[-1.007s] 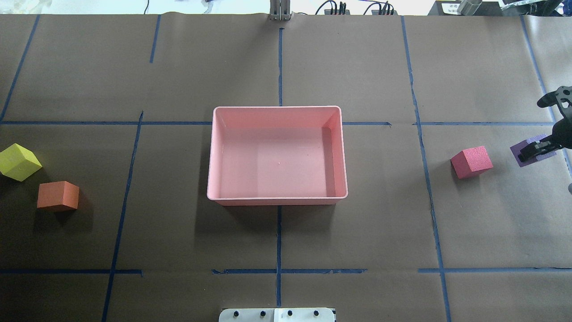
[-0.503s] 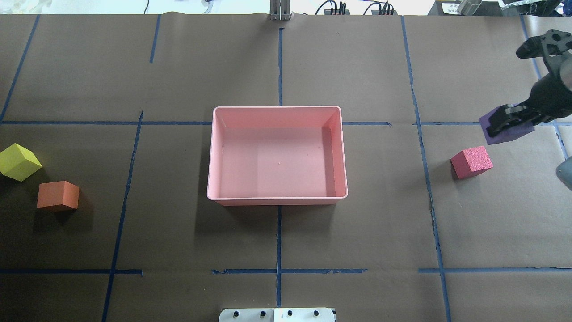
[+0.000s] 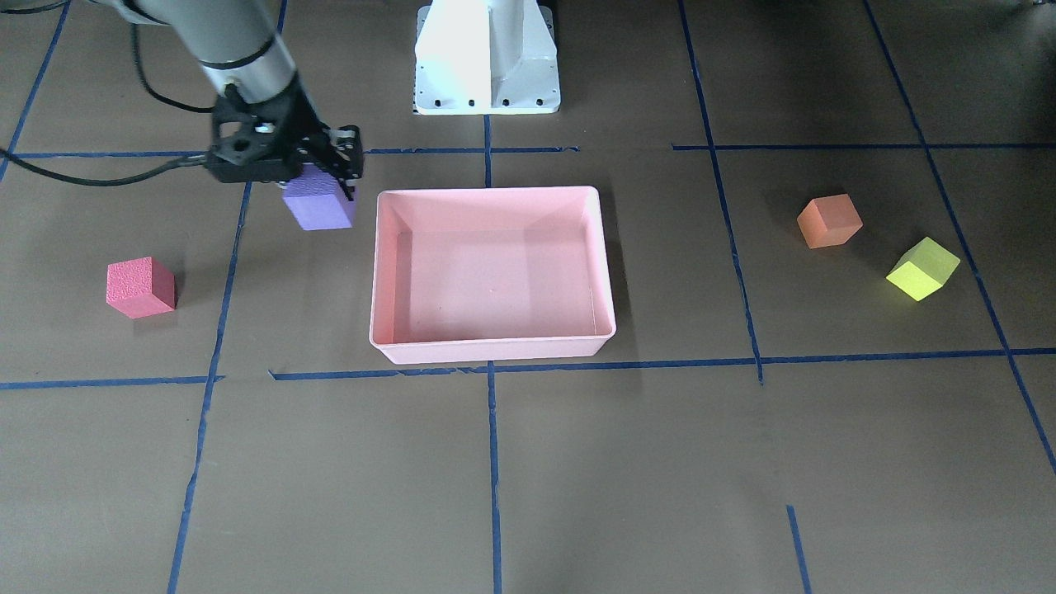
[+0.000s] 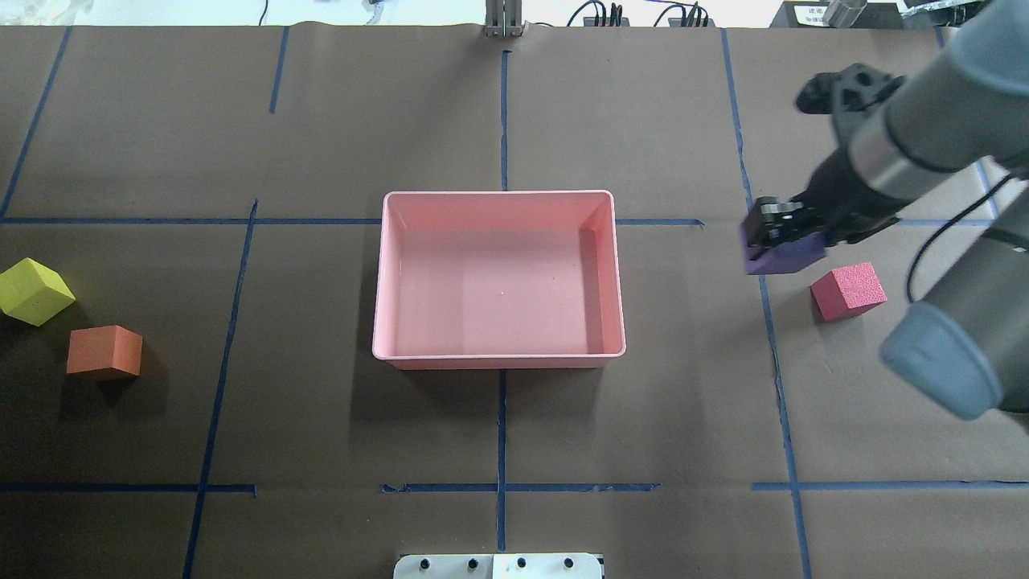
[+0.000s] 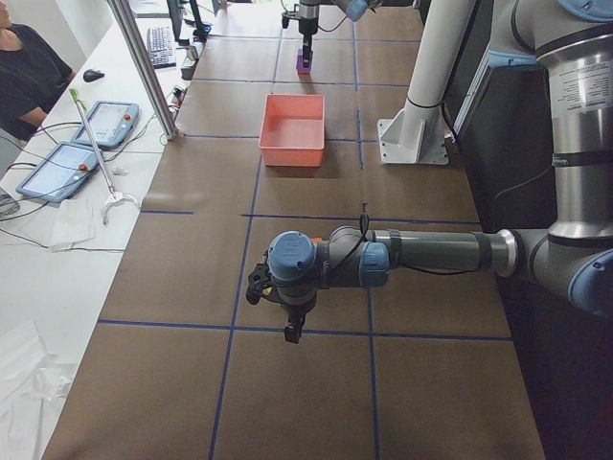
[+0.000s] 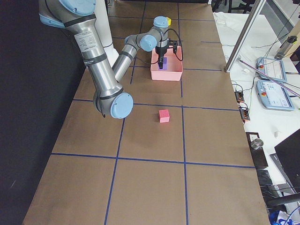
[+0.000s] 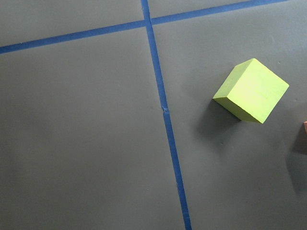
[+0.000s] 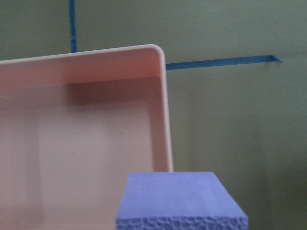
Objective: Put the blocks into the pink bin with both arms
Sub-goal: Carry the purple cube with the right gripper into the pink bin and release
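Note:
The pink bin (image 4: 498, 355) sits empty at the table's middle. My right gripper (image 4: 781, 233) is shut on the purple block (image 4: 784, 257) and holds it above the table, to the right of the bin's right wall and apart from it. The right wrist view shows this block (image 8: 180, 201) beside the bin's corner (image 8: 160, 52). The red-pink block (image 4: 848, 291) lies just right of the gripper. The orange block (image 4: 104, 352) and the yellow-green block (image 4: 34, 291) lie at the far left. My left gripper (image 5: 290, 326) shows only in the exterior left view; I cannot tell whether it is open. Its wrist view shows the yellow-green block (image 7: 251, 91).
The white pedestal base (image 3: 487, 58) stands behind the bin on the robot's side. Blue tape lines cross the brown table cover. In the exterior left view an operator (image 5: 24, 72) and two tablets (image 5: 67, 153) are beside the table's left edge.
My right gripper has carried the purple block up and leftward toward the bin, past the red-pink block. The other three blocks and the bin have not moved.

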Controlling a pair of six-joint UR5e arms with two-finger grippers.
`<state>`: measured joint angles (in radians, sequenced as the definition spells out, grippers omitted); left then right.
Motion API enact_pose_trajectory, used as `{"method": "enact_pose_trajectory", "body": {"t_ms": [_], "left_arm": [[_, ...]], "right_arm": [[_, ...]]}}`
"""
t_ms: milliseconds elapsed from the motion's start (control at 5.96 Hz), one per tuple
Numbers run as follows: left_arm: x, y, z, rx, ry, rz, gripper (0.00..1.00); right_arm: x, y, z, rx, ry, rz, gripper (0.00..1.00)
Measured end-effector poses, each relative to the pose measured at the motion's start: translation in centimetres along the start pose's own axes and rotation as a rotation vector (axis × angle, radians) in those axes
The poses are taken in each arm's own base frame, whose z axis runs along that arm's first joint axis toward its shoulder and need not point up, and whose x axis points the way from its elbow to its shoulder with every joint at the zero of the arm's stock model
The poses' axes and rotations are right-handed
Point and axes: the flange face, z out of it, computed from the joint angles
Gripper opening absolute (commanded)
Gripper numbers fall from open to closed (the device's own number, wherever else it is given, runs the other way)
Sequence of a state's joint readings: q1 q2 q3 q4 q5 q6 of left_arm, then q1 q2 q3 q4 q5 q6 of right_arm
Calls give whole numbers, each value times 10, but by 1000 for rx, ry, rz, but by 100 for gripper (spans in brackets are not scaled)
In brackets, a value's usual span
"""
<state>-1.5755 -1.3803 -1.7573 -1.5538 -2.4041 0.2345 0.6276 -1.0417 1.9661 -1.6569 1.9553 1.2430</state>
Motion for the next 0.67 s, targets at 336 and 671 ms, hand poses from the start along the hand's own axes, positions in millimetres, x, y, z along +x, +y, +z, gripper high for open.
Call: {"method": "enact_pose_trajectory", "body": {"t_ms": [336,671], "left_arm": [[7,-9,8,-6,-2,31,100],[18,-24,17,-9,8,60,100]], "right_arm": [[-47,17,78,-17,-36,46,100],[-52,28,111,-43,-3,47,100]]}}
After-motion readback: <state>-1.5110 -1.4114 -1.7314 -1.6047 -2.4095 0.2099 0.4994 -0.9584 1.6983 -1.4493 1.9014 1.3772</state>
